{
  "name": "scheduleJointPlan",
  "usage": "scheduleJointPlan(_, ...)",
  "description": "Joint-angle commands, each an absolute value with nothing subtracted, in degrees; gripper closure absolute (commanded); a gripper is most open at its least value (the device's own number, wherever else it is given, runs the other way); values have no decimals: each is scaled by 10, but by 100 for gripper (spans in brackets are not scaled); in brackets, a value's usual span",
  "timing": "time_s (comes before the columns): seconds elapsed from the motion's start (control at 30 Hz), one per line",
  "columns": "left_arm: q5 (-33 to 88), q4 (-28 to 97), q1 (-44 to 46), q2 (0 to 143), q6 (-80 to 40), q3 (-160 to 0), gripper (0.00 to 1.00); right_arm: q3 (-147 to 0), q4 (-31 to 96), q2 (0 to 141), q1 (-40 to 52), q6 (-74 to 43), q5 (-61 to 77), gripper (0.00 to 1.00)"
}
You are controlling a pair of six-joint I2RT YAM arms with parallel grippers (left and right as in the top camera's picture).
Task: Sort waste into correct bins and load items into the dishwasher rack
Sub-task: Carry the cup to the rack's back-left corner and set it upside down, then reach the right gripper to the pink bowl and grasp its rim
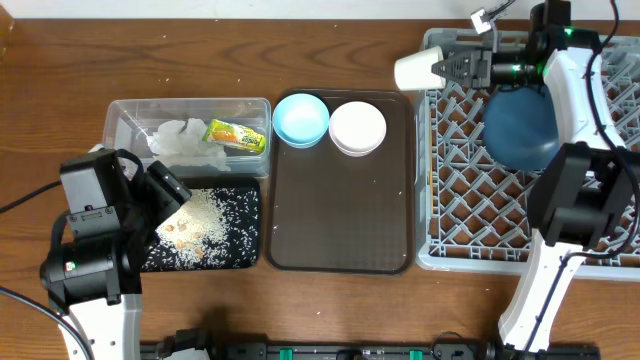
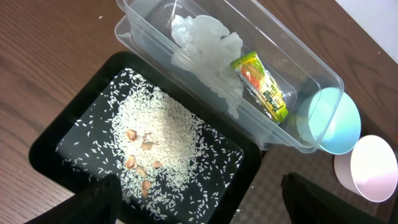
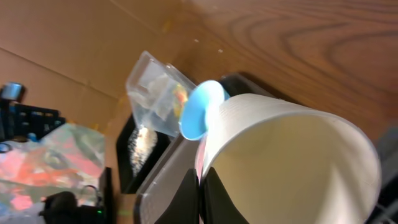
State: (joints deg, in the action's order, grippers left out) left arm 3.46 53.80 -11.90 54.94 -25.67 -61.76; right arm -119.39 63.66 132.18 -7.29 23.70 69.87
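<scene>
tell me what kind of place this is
Probably a robot test bench set up as a dish-clearing station, not a real kitchen: a grey dishwasher rack, a brown serving tray with bowls, and a clear tub and black tray for waste, all on one wooden table.

1. The black rectangular tray (image 2: 74, 102) holds white rice grains (image 2: 155, 134) and brown food bits (image 2: 132, 163).
2. The clear rectangular plastic tub (image 2: 311, 74) just beside it holds a crumpled white paper napkin (image 2: 205, 43) and a green-yellow snack wrapper (image 2: 262, 87).
3. My left claw (image 2: 199, 185) has its dark fingers (image 2: 93, 202) spread wide.

Clear plastic tub (image 1: 128, 122), glossy wooden table (image 1: 200, 50)
</scene>
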Motion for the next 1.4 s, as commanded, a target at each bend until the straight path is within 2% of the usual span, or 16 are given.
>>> scheduleJointPlan(0.0, 28, 540, -121, 550, -254, -624, 15, -1192, 637, 1336, -75, 254, 659, 99)
scheduleJointPlan(0.27, 28, 540, -122, 551, -254, -624, 15, -1192, 641, 1340, -75, 254, 540, 99)
scheduleJointPlan(0.57, 28, 540, -121, 551, -254, -624, 15, -1192, 636, 1340, -77, 269, 509, 99)
scheduleJointPlan(0.83, 28, 540, -121, 551, -254, -624, 15, -1192, 660, 1340, -79, 269, 389, 99)
scheduleJointPlan(1.37, 28, 540, -121, 551, -254, -624, 15, -1193, 726, 1300, -79, 255, 239, 98)
